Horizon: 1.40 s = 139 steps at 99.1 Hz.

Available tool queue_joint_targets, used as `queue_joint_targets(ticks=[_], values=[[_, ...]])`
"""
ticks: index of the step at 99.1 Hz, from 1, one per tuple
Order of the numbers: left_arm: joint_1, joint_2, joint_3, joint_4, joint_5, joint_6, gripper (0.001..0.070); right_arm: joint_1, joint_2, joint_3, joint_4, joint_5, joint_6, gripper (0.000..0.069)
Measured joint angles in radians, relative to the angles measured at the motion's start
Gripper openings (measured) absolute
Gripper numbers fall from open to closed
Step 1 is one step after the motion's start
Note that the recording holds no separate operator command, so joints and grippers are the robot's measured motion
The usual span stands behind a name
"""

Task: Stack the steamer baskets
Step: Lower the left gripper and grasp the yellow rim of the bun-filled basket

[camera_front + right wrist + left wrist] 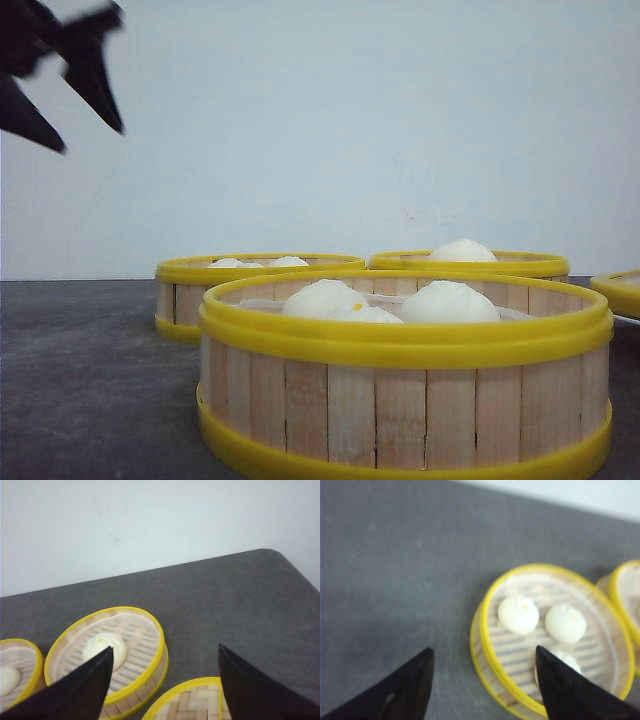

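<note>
Hovering above the left basket (555,635), the left gripper (485,685) is spread and empty; the right gripper (165,680) likewise. Baskets look light, stiff, with slick rings; grip the slat wall.

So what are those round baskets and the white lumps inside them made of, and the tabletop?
The steamer baskets look like pale bamboo or wood slats, matte with faint grain, held between glossy yellow rings that seem plastic. The white buns are smooth with a slight sheen, real dough or a replica, I cannot tell. The table is dark grey and dull, possibly a felt-like mat.
</note>
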Motion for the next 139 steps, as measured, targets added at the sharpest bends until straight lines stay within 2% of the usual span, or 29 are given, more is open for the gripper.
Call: queue_joint_targets(ticks=[27,48,60,68,139], values=[[-0.058,0.328,0.274,-0.164,0.002,0.014,0.0386,0.000,0.000,0.000,0.000,0.000,0.000,0.0411],[-0.059,0.465,0.322,-0.189,0.000,0.016,0.0375,0.001,0.000,0.000,0.000,0.000,0.002,0.0411],[-0.057,0.492,0.322,-0.189,-0.008,0.016,0.0297,0.001,0.000,0.000,0.000,0.000,0.002,0.0411],[-0.057,0.499,0.322,-0.187,-0.008,0.016,0.0278,0.001,0.000,0.000,0.000,0.000,0.002,0.0411],[-0.057,0.546,0.322,-0.180,-0.009,0.014,0.0268,0.001,0.000,0.000,0.000,0.000,0.026,0.0411]])
